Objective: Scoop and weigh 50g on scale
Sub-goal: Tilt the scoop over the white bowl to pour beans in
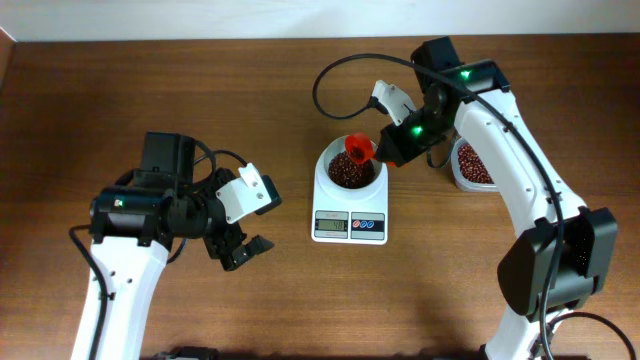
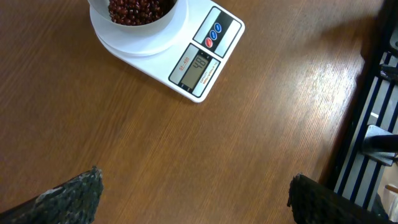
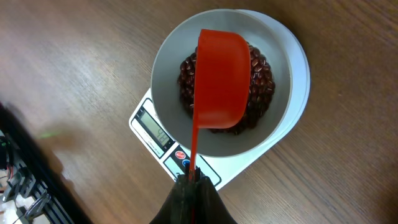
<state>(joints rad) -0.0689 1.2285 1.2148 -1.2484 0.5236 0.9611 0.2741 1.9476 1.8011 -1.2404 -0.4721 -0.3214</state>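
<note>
Wooden table (image 1: pixel 300 310), scale (image 1: pixel 349 229), red scoop (image 1: pixel 360 150) over beans (image 1: pixel 343 173) (display (image 1: pixel 331 227) digits unclear)

The desk (image 2: pixel 186 155) is brown wood with a fine straight grain and a low satin sheen. The scale (image 2: pixel 200 59) is smooth white plastic, faintly glossy (its bowl (image 3: pixel 168 68) looks the same). The scoop (image 3: pixel 221 81) is glossy red plastic, and the beans (image 3: pixel 262 81) are dark red and shiny. The left gripper (image 2: pixel 194 190) has rough, pebbled dark pads (image 2: pixel 68 198). The tub (image 1: pixel 459 180) is clear plastic.
</note>
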